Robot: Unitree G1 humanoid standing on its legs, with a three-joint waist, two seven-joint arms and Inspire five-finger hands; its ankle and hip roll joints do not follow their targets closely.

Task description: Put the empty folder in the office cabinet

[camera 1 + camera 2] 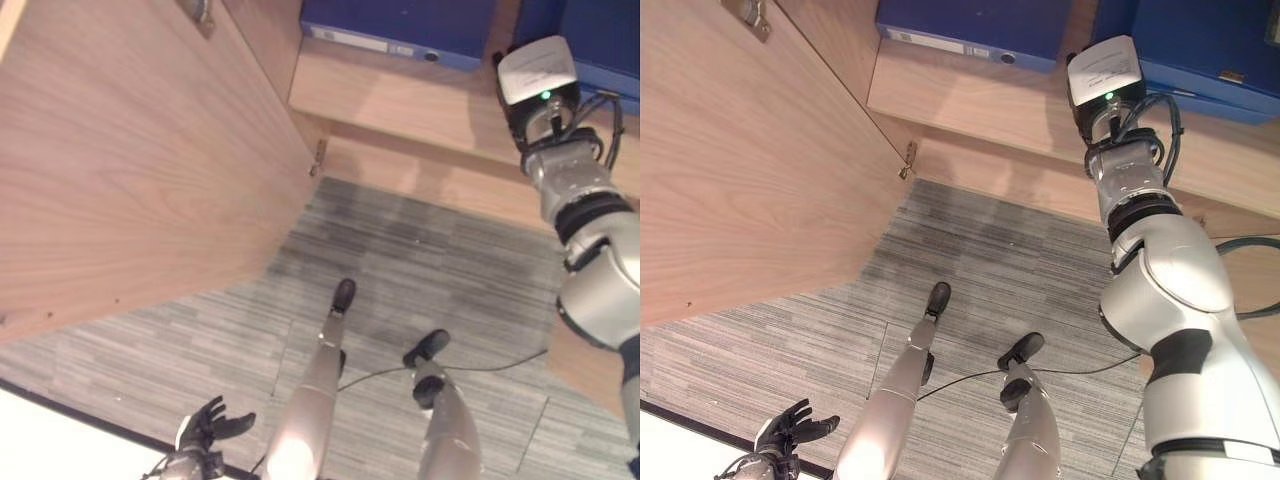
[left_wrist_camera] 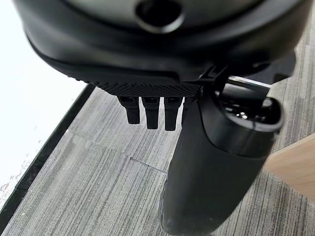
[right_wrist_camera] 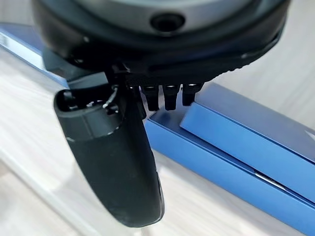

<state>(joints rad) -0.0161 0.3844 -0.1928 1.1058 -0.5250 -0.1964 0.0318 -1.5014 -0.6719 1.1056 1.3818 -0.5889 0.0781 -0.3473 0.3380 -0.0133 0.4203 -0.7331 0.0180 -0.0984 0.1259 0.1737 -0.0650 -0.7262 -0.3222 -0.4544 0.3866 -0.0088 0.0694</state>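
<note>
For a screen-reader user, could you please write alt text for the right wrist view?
The right robot hand hangs open above two blue folders lying stacked on a pale wooden cabinet shelf, its thumb in the foreground and fingertips just above the folders' edge, holding nothing.

Grey striped carpet (image 1: pixel 420 260) is covering the floor. A white strip of flooring (image 1: pixel 50 440) is running along the carpet's near edge (a dark line is lying between them).

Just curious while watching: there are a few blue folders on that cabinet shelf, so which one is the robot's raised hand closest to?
The blue folder on the right, beside the right hand; the other folder lies farther left along the cabinet shelf.
</note>
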